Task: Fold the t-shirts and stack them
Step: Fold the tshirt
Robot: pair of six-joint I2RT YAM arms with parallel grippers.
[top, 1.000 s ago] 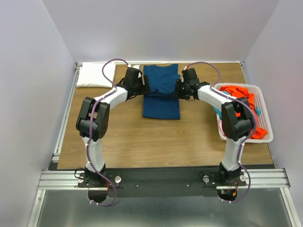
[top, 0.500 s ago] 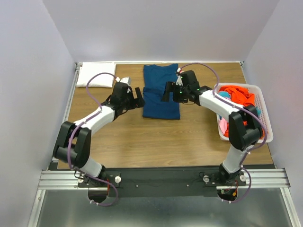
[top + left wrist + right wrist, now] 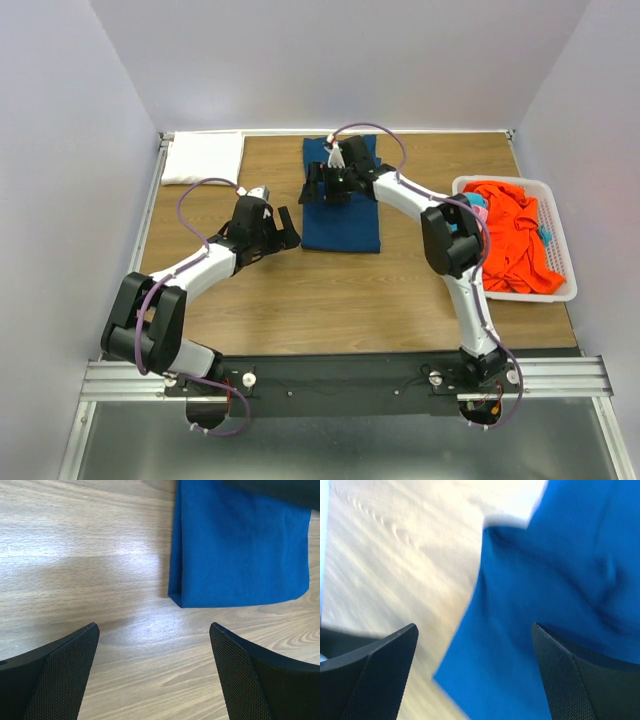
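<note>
Left gripper [image 3: 153, 628] stands spread wide and empty, low over bare table [image 3: 75, 555]. The blue t-shirt [image 3: 240, 550], folded to a narrow strip, lies just ahead and to its right, one corner closest. Right gripper [image 3: 312, 187], also agape and holding nothing, hovers over the shirt's left edge; its own view is blurred. The cloth looks light and limp, likely to slump or unfold if lifted by a single layer. Best hold, by judgement: pinch all layers at two corners, one per gripper. Orange t-shirts [image 3: 510, 230] wait in a basket [image 3: 565, 292] outboard of the right arm. A folded white t-shirt [image 3: 203, 158] sits well beyond the left gripper.
</note>
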